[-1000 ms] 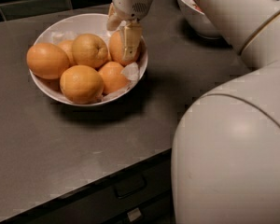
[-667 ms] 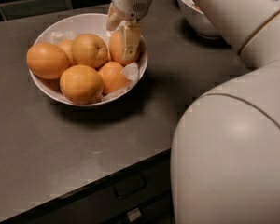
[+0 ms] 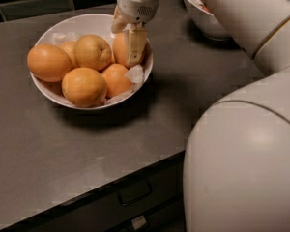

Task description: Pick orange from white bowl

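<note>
The white bowl (image 3: 53, 92) stands at the back left of the dark counter, lined with crumpled white paper and holding several oranges. The orange (image 3: 120, 47), egg-shaped and deep orange, sits at the bowl's right rim. My gripper (image 3: 127, 50) comes down from above and is open around this orange, one finger (image 3: 135, 42) across its front and the other behind it. The orange still rests in the bowl. An orange with a dark stem dimple (image 3: 93, 51) lies just to its left.
A deeper white bowl with red berries (image 3: 203, 18) stands at the back right. My arm and pale body (image 3: 241, 153) fill the right side. The counter's front edge runs diagonally, with a dark drawer (image 3: 133, 192) below.
</note>
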`<control>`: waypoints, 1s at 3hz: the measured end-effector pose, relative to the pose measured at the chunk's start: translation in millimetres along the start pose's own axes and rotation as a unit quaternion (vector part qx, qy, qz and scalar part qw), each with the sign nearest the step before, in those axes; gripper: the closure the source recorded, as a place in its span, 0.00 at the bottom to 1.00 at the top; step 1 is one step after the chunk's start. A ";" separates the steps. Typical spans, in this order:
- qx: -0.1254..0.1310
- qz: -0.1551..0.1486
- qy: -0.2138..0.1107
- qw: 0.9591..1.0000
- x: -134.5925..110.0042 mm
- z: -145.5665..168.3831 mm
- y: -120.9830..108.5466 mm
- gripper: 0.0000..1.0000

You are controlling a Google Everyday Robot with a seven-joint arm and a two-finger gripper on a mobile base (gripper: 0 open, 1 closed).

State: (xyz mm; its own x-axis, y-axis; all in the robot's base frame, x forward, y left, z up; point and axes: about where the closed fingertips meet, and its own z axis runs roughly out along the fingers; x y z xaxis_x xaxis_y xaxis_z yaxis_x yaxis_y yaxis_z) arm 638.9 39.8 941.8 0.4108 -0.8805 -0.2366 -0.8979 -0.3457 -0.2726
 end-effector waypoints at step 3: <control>-0.029 0.016 0.008 0.999 11.9 8.2 14.0 0.30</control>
State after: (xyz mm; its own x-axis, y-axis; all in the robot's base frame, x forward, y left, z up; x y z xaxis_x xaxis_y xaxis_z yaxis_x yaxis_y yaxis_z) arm 632.5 27.1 927.5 0.3788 -0.8965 -0.2300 -0.9188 -0.3344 -0.2098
